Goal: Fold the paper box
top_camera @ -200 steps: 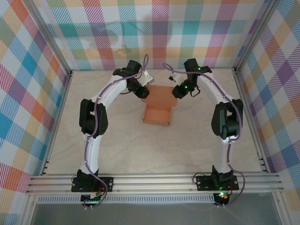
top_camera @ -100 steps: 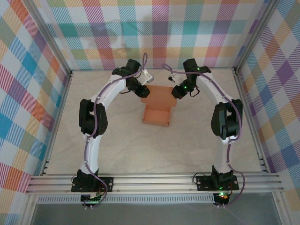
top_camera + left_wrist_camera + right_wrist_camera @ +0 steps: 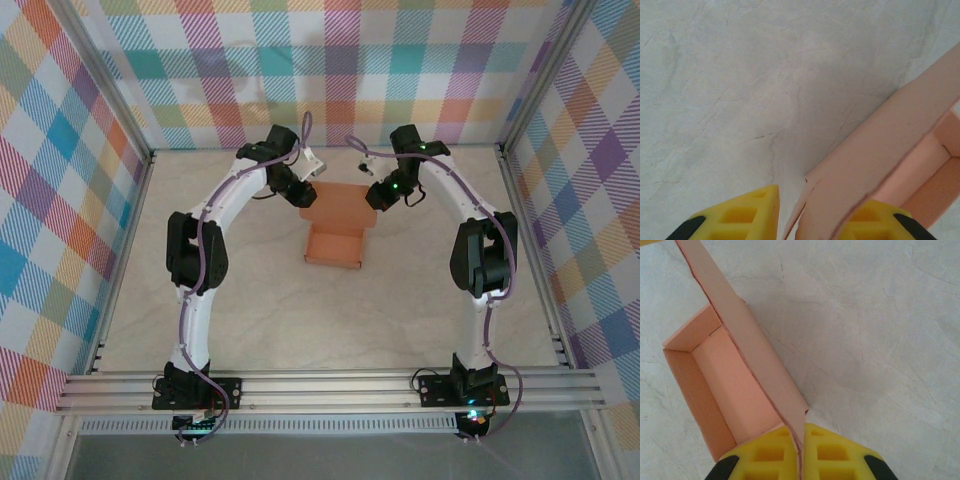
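The paper box (image 3: pixel 335 246) is salmon-orange card and lies as an open tray in the middle of the table, its lid flap standing up at the far side. In the right wrist view, my right gripper (image 3: pixel 801 434) is shut on the right end of that flap, with the tray of the paper box (image 3: pixel 735 385) to its left. My left gripper (image 3: pixel 817 201) is open at the flap's left end. The flap of the paper box (image 3: pixel 890 145) passes between its yellow fingers (image 3: pixel 742 216), close to the right one and with a gap to the left one. From above, the left gripper (image 3: pixel 308 197) and right gripper (image 3: pixel 377 197) flank the flap.
Pale marbled tabletop (image 3: pixel 250 310) surrounds the box. Plaid cloth walls (image 3: pixel 60 200) stand on the left, right and far sides behind aluminium frame posts. A metal rail (image 3: pixel 330 388) with both arm bases runs along the near edge.
The left arm has barely moved at the flap's corner. The right gripper keeps its hold and the box has not moved.
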Controlling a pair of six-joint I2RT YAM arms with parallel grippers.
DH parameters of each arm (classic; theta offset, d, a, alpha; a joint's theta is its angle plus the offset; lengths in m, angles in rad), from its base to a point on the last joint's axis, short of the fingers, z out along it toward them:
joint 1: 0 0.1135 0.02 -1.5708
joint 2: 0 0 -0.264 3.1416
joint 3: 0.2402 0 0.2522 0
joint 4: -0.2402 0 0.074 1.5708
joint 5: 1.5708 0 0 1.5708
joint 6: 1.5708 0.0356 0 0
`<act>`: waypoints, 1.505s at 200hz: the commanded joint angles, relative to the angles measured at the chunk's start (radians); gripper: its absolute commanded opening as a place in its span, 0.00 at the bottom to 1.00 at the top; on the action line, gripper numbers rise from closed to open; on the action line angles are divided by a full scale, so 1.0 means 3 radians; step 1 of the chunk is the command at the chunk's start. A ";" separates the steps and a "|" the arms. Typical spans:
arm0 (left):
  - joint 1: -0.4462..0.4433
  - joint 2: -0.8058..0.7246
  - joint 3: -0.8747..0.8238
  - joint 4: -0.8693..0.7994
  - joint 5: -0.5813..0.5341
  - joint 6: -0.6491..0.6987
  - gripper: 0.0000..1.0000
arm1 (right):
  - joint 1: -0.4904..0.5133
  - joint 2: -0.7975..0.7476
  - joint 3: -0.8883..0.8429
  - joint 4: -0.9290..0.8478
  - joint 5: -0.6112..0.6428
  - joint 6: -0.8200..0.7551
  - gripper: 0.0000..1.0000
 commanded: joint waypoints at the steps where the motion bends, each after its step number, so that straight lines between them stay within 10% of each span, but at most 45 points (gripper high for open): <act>1: 0.0046 -0.0187 0.0032 -0.0111 0.0005 0.0066 0.29 | 0.0017 -0.0014 0.0087 -0.0085 -0.0021 -0.0021 0.00; 96: 0.0048 -0.0136 0.0052 -0.0237 0.0067 0.0109 0.00 | 0.0020 -0.0023 0.0091 -0.0066 -0.0031 0.0047 0.00; 211: 0.0048 -0.0156 0.0027 -0.0207 0.0152 0.0045 0.00 | 0.0021 -0.0152 -0.0047 -0.0016 0.0126 0.0096 0.15; 301: 0.0048 -0.0201 -0.0045 -0.0089 0.0154 -0.0153 0.00 | 0.0038 -0.0165 -0.0035 0.0128 0.0272 0.0294 0.00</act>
